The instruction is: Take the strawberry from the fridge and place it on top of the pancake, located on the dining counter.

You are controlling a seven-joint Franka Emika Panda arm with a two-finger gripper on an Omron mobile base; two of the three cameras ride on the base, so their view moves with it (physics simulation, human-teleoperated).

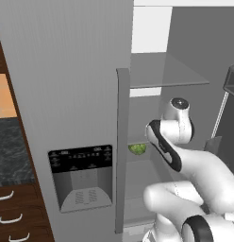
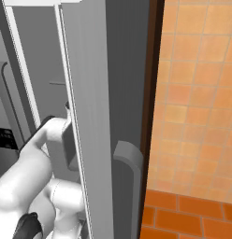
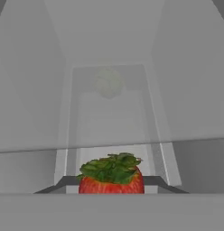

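A green leafy ball [image 1: 137, 149] rests on a shelf [image 1: 137, 163] inside the fridge [image 1: 67, 94].

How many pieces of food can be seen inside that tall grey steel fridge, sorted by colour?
Red: 1, the small red strawberry with green leaves, between the fingertips of the gripper.
Green: 1, the round green leafy ball on a shelf of the fridge.
Total: 2.

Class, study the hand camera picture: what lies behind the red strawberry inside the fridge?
Behind the green-topped red strawberry, a pale green leafy ball sits far back, blurred through a clear shelf. The strawberry's lower half is hidden.
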